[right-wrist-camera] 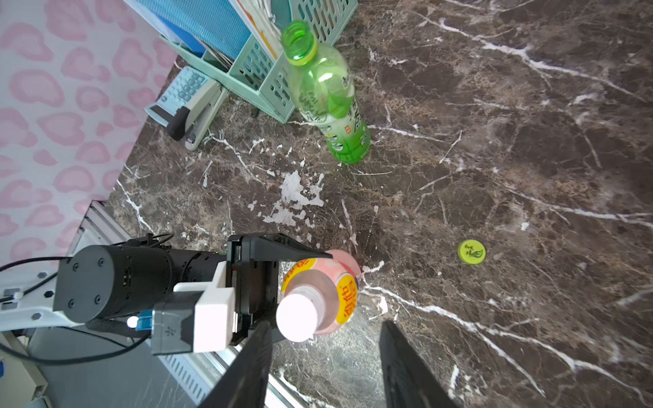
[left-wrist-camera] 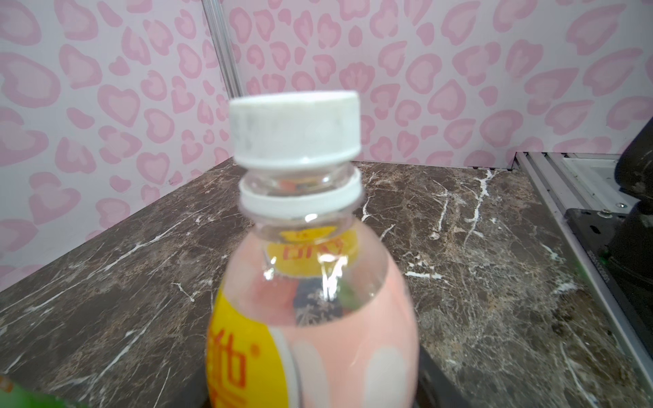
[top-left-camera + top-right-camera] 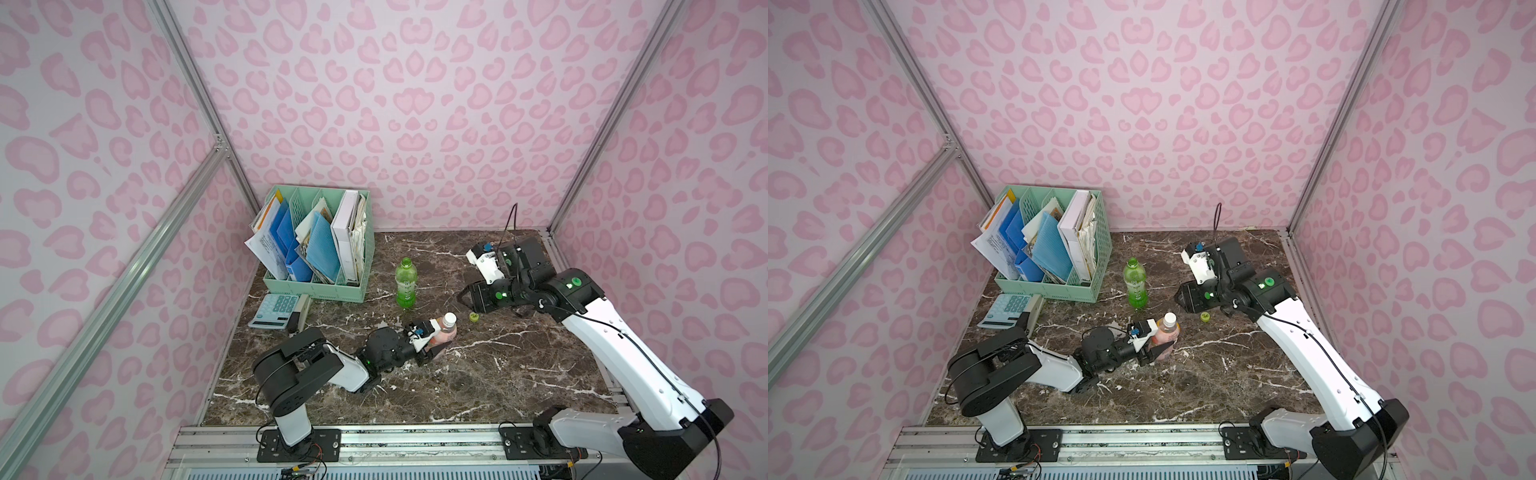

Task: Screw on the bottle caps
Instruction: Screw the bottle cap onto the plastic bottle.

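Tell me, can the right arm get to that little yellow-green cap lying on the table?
Probably yes. The yellow-green cap lies alone on the table, close by the right hand, which is open and empty. The pink bottle, held by the left hand, stands off to one side.

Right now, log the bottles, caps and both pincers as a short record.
pink bottle: upright, clamped in the left pincer
white cap: on the pink bottle's neck; tightness cannot be told
green bottle: upright, uncapped, near the file rack
yellow-green cap: lying loose on the table, apart from both bottles
right pincer: open, empty, above the table
left to do: cap the green bottle
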